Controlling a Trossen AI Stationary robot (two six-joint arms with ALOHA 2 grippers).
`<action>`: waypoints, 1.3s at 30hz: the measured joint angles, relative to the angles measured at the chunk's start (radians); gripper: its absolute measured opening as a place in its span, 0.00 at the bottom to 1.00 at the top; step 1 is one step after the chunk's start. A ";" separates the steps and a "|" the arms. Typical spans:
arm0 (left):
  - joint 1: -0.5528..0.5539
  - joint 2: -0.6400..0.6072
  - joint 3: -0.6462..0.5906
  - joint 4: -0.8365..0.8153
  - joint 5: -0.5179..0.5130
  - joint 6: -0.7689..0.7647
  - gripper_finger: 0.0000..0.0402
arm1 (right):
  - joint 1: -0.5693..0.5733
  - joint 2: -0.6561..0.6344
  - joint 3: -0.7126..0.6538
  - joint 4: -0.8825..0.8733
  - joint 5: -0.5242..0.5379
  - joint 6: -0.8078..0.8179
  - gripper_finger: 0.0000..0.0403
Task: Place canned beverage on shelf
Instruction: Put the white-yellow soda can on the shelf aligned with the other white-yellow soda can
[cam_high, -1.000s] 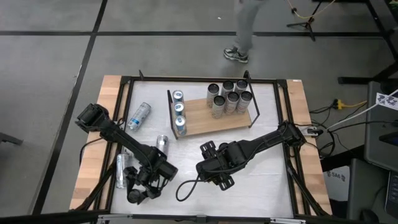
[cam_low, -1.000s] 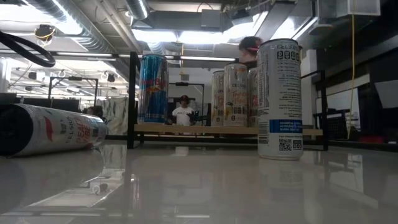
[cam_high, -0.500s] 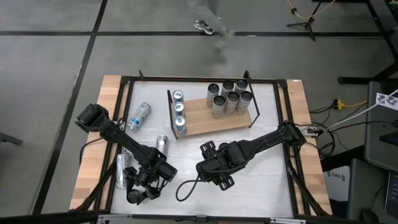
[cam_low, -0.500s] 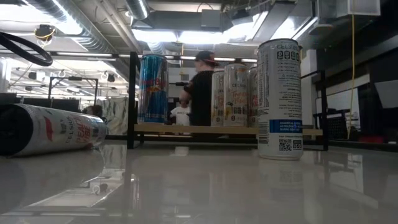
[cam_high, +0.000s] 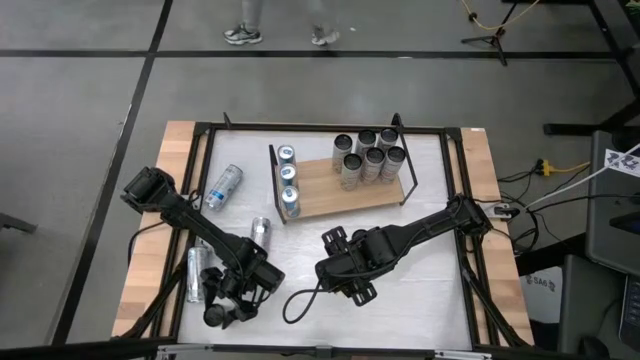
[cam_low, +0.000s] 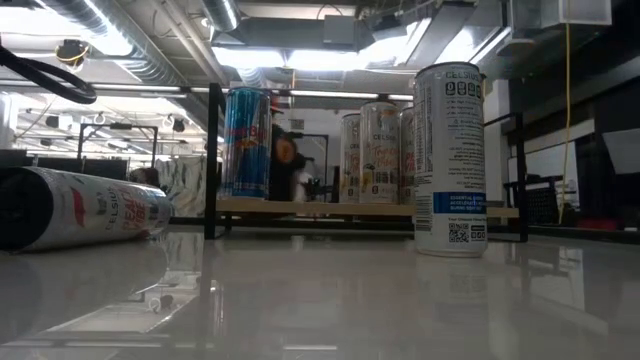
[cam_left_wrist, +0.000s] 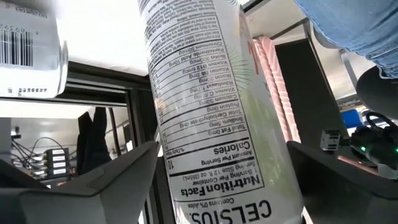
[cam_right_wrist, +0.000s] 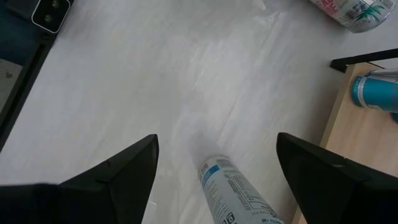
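Note:
The shelf (cam_high: 345, 197) is a light wooden board with black wire ends at the table's far middle. Three blue cans (cam_high: 288, 177) stand at its left end and several grey-topped cans (cam_high: 370, 157) at its right. A white Celsius can (cam_left_wrist: 205, 124) stands upright between the fingers of my open left gripper (cam_left_wrist: 221, 186); in the high view this can (cam_high: 194, 272) shows its dark round top at the near left, at that gripper's fingers. My right gripper (cam_high: 335, 245) hangs open above the table's middle, holding nothing (cam_right_wrist: 216, 137). My left gripper has one finger (cam_left_wrist: 106, 180) on each side of the upright can. The gaps are too thin to tell whether either finger touches it.
An upright white can (cam_high: 260, 230) (cam_low: 450, 160) stands in front of the shelf, under my right gripper. Another can (cam_high: 222, 187) (cam_low: 90, 205) lies on its side at the far left. A black cable (cam_high: 300, 300) loops on the table at the near middle. A person's feet (cam_high: 245, 35) show beyond the far edge.
A person has walked past beyond the table's far edge, from right to left. The cans and the shelf stand as before.

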 joint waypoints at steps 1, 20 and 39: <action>0.000 0.000 0.000 0.000 0.000 0.000 0.88 | 0.000 0.000 0.000 0.000 0.000 0.000 0.80; 0.032 -0.148 0.000 0.001 -0.210 -0.143 0.90 | 0.000 0.000 0.000 0.000 0.000 0.000 0.80; -0.295 -0.401 0.001 0.005 -0.876 -0.603 0.90 | 0.000 0.000 0.000 -0.001 0.000 0.000 0.80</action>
